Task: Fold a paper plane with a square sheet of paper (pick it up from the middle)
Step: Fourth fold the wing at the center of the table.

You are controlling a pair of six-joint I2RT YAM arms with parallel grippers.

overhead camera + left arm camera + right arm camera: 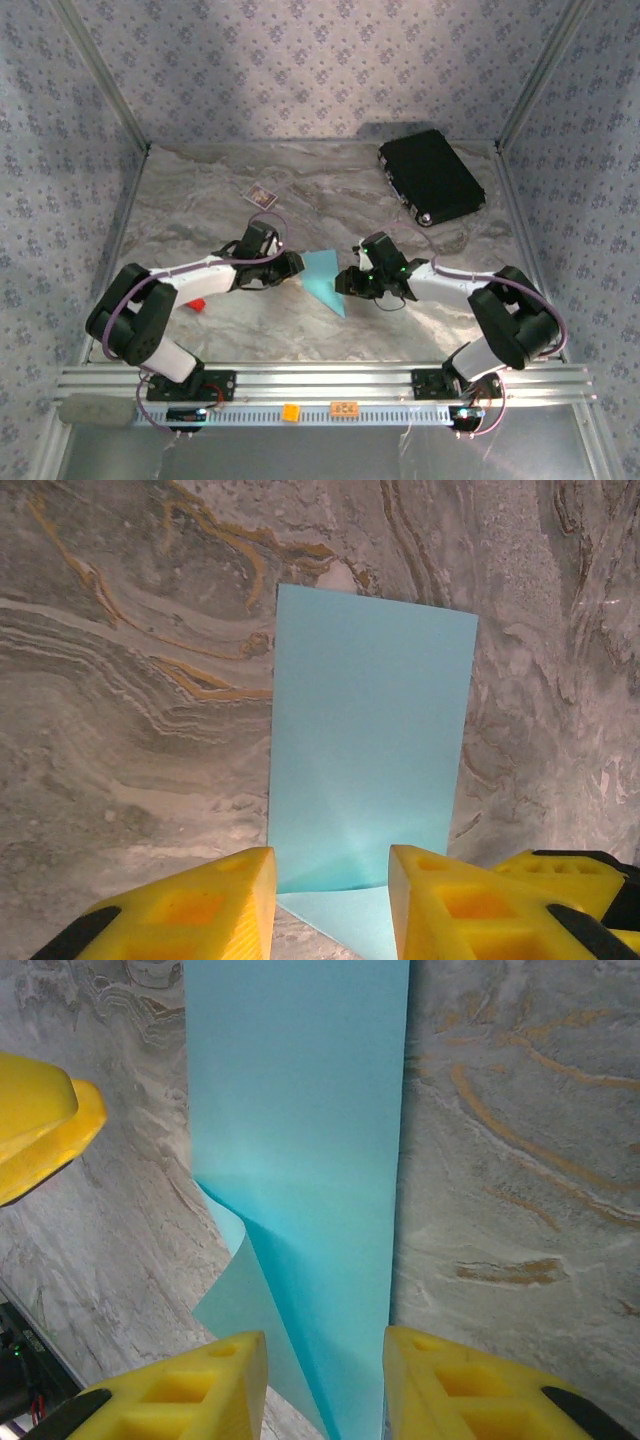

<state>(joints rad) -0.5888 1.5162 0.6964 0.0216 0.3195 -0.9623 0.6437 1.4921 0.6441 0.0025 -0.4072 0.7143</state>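
Note:
The square sheet of paper [325, 278] is light blue and lies folded on the marble table between my two grippers, a narrow pointed paper plane shape with its tip toward the near edge. In the left wrist view the paper [370, 740] stretches away from my left gripper [332, 900], whose yellow fingers stand apart on either side of its near end. In the right wrist view a loose flap curls up from the paper [300, 1160]. My right gripper [325, 1385] is open too, its fingers straddling the paper without pinching it. From above, the left gripper [296, 263] and right gripper [345, 280] face each other across the sheet.
A black rectangular case [432, 177] lies at the back right. A small dark card [262, 195] sits at the back, left of centre. Something small and red [198, 303] lies under the left arm. Patterned walls close in three sides.

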